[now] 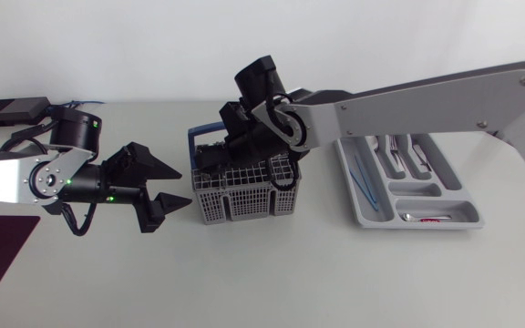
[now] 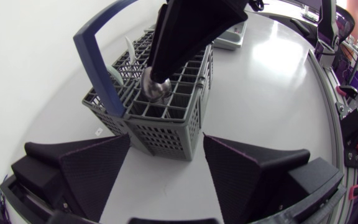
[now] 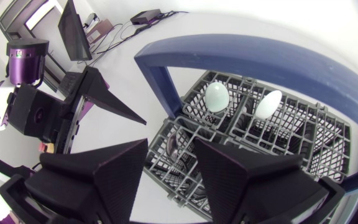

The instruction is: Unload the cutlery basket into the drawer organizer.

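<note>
Now the cutlery basket (image 1: 244, 202) stood mid-bench, the drawer organizer (image 1: 358, 196) at its 3 o'clock. The left tool (image 1: 186, 188) hung released at its 9 o'clock. The right tool (image 3: 171, 143) was just above the basket, at a metal spoon (image 2: 156, 87); its grip I could not tell.

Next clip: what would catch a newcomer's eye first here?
The long right arm crossing the table, with the right tool just over the grey cutlery basket at mid-table. The left tool hangs open just beside the basket, and the drawer organizer at the right already holds some cutlery.
</note>
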`<act>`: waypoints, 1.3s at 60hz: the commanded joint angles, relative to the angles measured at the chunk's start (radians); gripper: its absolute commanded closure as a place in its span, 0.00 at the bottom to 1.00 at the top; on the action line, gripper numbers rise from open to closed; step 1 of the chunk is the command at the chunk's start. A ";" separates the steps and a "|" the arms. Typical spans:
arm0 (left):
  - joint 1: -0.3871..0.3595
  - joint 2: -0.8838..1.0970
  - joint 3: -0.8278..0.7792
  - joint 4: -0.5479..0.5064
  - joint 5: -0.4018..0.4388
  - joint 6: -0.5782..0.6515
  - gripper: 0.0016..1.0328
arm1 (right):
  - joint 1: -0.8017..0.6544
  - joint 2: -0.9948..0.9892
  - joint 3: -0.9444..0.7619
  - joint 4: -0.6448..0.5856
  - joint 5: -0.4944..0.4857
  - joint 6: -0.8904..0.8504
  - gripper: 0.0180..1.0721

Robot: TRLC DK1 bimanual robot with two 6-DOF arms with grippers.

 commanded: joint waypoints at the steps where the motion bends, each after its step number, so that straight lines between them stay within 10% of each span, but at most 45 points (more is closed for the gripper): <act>1: 0.007 0.022 0.032 -0.016 0.013 -0.003 0.06 | 0.013 0.033 0.029 0.001 -0.007 0.028 0.56; 37: 0.003 0.027 0.054 -0.056 0.027 -0.005 0.06 | 0.019 0.048 0.022 0.016 -0.007 0.013 0.94; 78: -0.013 0.002 0.052 -0.079 0.027 -0.010 0.06 | 0.027 -0.128 -0.031 0.032 -0.035 0.001 0.95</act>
